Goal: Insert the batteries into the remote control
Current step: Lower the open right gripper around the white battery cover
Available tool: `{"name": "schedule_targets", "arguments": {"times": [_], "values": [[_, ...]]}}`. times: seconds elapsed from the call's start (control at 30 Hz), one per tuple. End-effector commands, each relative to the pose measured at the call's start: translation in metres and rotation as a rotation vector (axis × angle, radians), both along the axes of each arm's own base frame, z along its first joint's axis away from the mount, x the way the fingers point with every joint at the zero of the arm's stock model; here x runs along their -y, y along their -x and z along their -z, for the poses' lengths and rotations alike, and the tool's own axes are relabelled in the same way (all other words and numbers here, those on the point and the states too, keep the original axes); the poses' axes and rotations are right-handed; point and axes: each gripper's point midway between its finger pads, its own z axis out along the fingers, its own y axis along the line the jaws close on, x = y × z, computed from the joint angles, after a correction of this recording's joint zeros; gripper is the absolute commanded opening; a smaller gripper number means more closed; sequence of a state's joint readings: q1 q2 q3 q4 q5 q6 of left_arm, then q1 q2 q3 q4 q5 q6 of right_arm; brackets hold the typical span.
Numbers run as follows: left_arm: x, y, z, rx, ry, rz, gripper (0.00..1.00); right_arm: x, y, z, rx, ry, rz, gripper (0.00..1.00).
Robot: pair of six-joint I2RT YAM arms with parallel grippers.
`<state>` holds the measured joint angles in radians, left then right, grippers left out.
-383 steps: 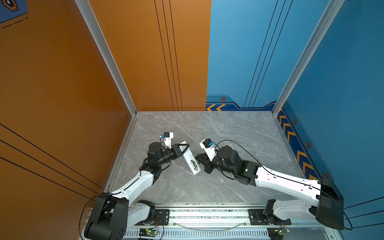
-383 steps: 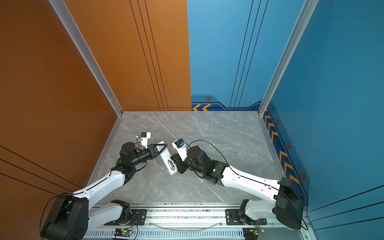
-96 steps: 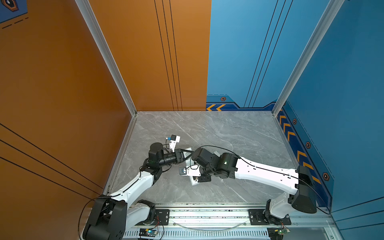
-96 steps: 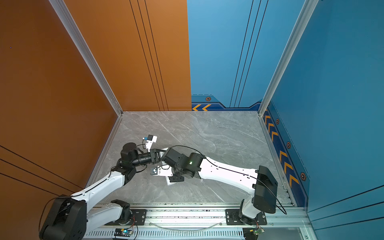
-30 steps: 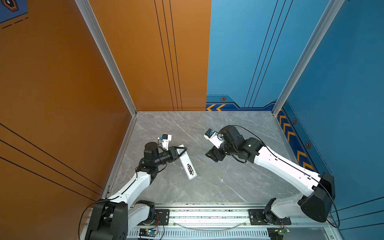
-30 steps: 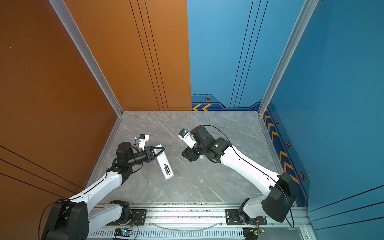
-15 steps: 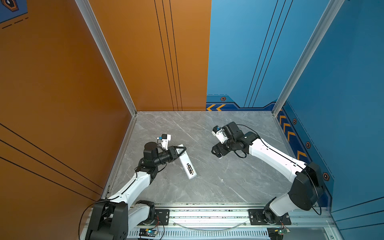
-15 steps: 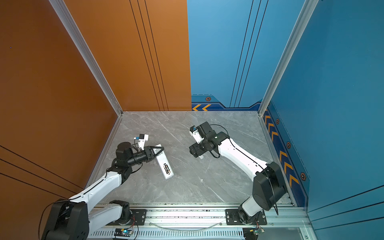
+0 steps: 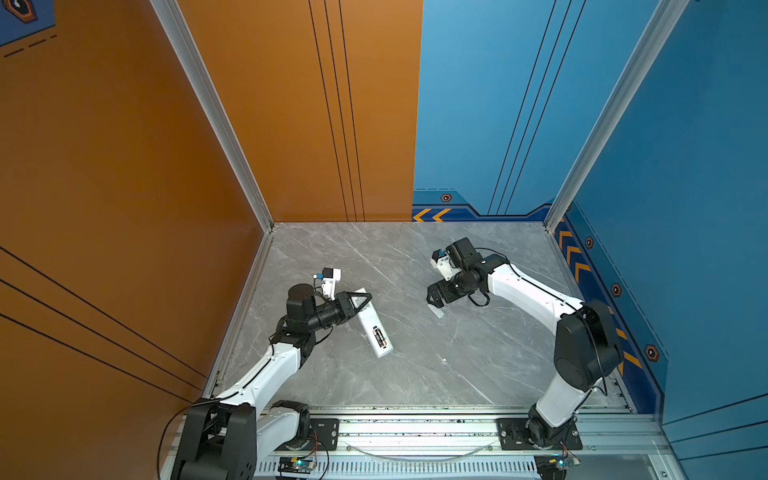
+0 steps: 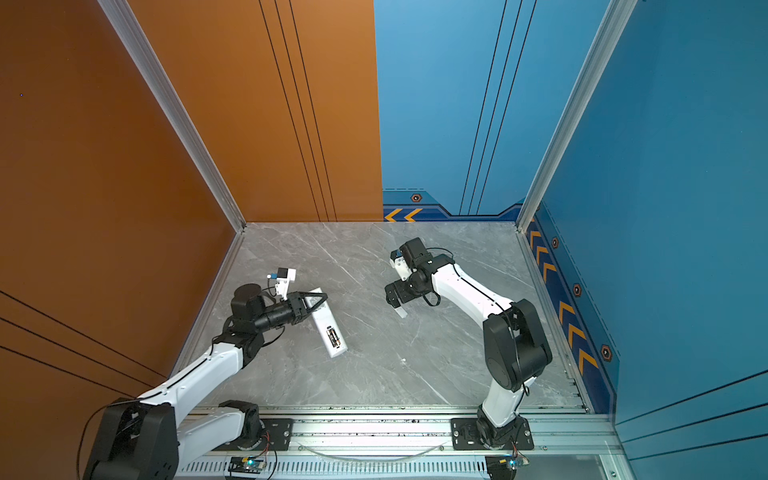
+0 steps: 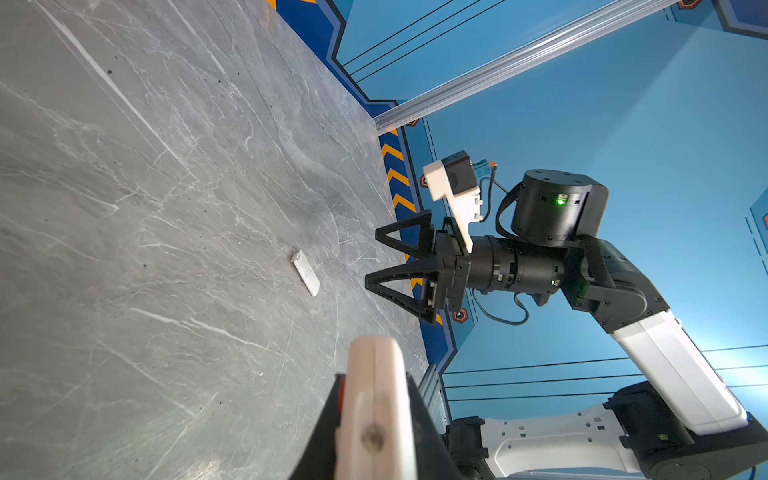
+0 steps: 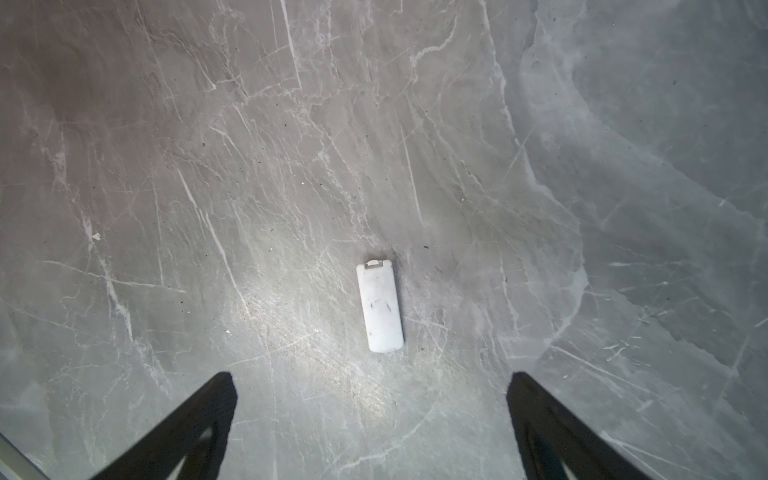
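In a top view the battery cover (image 9: 436, 311) lies on the desk (image 9: 415, 374) right of centre, beneath the wide-open right gripper (image 9: 434, 296), lengthwise between its jaws; the left gripper (image 9: 360, 300) clamps the remote control (image 9: 374, 328) left of centre.

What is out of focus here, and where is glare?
Left wrist view: the remote control, close to the lens, is blurred; the right tool is sharp. Right wrist view: glare on the table beside the white cover; corners are darker.
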<state>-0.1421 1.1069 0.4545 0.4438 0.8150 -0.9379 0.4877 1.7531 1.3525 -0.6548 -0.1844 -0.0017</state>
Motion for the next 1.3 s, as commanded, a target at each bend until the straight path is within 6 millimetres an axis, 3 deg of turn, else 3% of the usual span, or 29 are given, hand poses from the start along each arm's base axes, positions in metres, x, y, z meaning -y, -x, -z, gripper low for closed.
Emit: {"name": "schedule_targets", "arguments": {"times": [0.0,0.57,1.1,1.17,1.27], "values": [[-0.003,-0.002,-0.007,0.034,-0.005,-0.004,0.0,0.001,-0.001,0.01,-0.04,0.024,-0.021,0.99],[-0.006,0.0,-0.01,0.039,0.001,-0.012,0.0,-0.009,-0.019,0.049,-0.106,0.142,-0.089,0.93],[-0.008,0.001,-0.011,0.042,0.003,-0.019,0.0,-0.02,-0.02,0.064,-0.098,0.215,-0.108,0.71],[-0.008,0.001,-0.01,0.042,0.003,-0.018,0.0,-0.02,-0.019,0.076,-0.122,0.229,-0.109,0.69],[-0.008,0.001,-0.01,0.041,0.003,-0.017,0.0,-0.021,-0.019,0.08,-0.123,0.24,-0.112,0.66]]}}
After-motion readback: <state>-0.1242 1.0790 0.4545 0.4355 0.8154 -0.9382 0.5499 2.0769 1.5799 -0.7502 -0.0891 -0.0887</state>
